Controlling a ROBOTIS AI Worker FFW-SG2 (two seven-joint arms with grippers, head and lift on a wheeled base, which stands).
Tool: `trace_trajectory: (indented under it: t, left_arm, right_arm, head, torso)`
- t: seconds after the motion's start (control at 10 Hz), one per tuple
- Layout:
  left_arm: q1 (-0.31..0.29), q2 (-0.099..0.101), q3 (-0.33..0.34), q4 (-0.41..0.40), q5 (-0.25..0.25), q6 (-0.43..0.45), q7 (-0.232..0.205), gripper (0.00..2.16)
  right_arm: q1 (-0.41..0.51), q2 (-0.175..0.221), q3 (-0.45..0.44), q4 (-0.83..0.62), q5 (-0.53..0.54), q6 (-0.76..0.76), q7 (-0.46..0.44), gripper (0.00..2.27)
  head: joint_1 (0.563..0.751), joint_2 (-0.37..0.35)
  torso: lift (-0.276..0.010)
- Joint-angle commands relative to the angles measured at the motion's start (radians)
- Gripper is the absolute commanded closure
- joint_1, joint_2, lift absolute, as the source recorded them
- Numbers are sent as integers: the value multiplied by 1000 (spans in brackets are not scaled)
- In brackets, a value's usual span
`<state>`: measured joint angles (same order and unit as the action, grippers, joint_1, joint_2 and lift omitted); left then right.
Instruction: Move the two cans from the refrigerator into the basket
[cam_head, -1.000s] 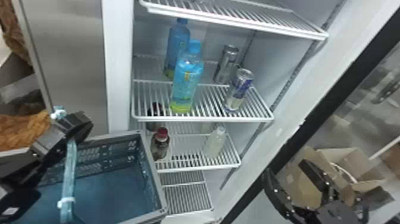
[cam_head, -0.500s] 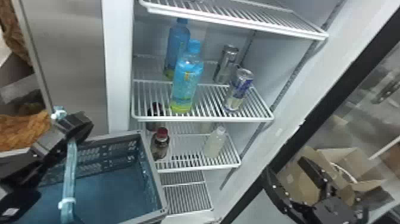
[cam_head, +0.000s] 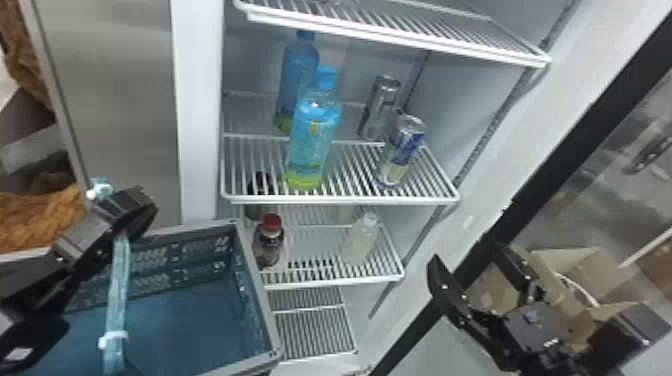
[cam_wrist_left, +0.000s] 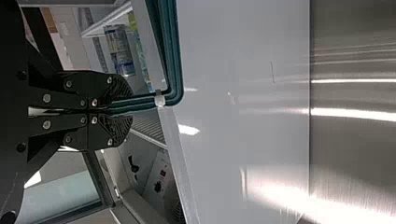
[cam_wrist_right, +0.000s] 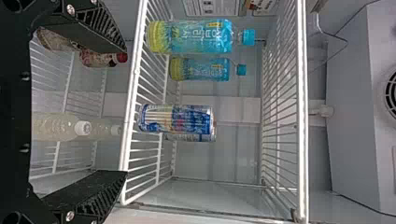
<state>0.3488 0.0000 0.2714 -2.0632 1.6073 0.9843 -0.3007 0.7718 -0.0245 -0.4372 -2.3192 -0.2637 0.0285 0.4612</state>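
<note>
The shelf (cam_head: 340, 200) is holding both cans (cam_head: 401, 150) toward two o'clock; my left hand (cam_wrist_left: 130, 106) is gripping the basket handle (cam_head: 118, 295), my open right hand (cam_wrist_right: 125, 111) apparently facing the first pick, needing a forward reach

Two cans (cam_head: 401, 152) by our count, two blue bottles (cam_head: 312, 135), two dark bottles (cam_head: 270, 242), two pale bottles (cam_head: 360, 241) — making six bottles that we can tally — one basket (cam_head: 261, 300), at least four wire shelves (cam_head: 340, 200) that we see
</note>
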Motion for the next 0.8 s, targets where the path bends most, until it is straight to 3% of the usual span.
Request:
trace_trajectory:
  t: [0.0, 0.7]
  left_arm:
    - [-3, 0, -2, -2, 0, 2, 0, 1200]
    - [-22, 2, -10, 0, 4, 5, 8, 1200]
  right_arm:
    - [-36, 0, 12, 31, 2, 6, -7, 108]
    - [-242, -28, 78, 175, 8, 6, -55, 107]
  head:
    - [695, -345]
    - [695, -331]
  torso:
    - [-35]
    - [-35]
